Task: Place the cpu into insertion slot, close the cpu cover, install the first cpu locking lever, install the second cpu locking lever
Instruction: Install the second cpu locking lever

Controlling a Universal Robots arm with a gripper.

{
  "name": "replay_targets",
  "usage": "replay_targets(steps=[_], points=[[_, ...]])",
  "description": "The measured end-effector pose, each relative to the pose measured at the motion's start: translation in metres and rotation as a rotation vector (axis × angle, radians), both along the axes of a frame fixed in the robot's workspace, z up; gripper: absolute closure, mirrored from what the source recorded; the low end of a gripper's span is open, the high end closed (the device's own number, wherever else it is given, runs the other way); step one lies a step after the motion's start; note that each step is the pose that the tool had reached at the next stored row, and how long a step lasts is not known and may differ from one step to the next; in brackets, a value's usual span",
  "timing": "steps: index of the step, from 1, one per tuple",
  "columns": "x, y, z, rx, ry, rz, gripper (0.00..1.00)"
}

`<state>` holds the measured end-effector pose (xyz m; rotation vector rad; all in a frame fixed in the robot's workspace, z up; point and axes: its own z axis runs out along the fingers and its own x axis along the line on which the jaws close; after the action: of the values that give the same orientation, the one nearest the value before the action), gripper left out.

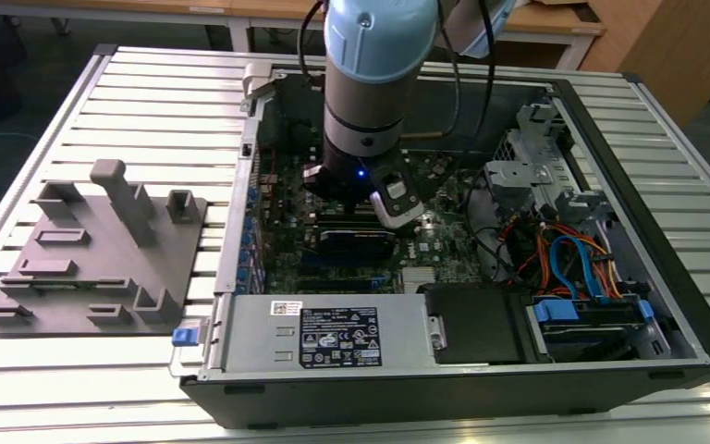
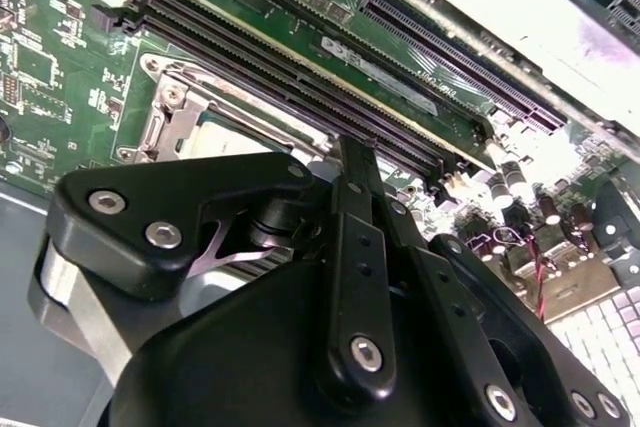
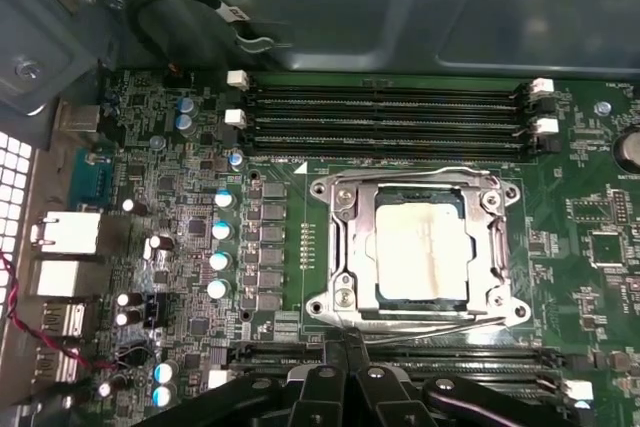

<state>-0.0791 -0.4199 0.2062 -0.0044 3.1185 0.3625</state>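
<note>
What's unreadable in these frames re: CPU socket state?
- Exterior view: the grey arm blocks the socket area.
- Second wrist view: the black gripper hides most of the square silver cpu cover.
- First wrist view: whether the thin wire locking levers are latched is too fine to tell.

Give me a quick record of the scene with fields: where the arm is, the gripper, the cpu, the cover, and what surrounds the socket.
arm: reaching down into the open computer case, over the motherboard
gripper: just beside the socket's edge, holding nothing that shows; fingers shut
cpu: seated in the insertion slot, silver top showing
cpu cover: lying flat, framing the cpu
levers: thin wires run along the cover's edges; latching unclear
surroundings: memory slots on two sides of the socket
outside: grey fixture on the slatted table, at the exterior view's left
</note>
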Motion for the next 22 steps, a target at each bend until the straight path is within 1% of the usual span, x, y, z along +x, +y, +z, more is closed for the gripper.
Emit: replay_targets(steps=[3,6,8,11,15,22], points=[[-0.0003,-0.0002,-0.0011,0.0066,0.0,0.0,0.9],[-0.0006,-0.0002,-0.0013,0.0089,0.0,0.0,0.9],[-0.0012,-0.0004,-0.0015,0.0142,-0.0001,0.0,0.9],[-0.0014,-0.002,-0.0017,0.0202,0.0,0.0,0.9],[-0.0014,-0.0048,-0.0021,0.0225,0.0,0.0,0.9],[-0.0014,-0.0084,-0.003,0.026,0.0,-0.001,0.9]])
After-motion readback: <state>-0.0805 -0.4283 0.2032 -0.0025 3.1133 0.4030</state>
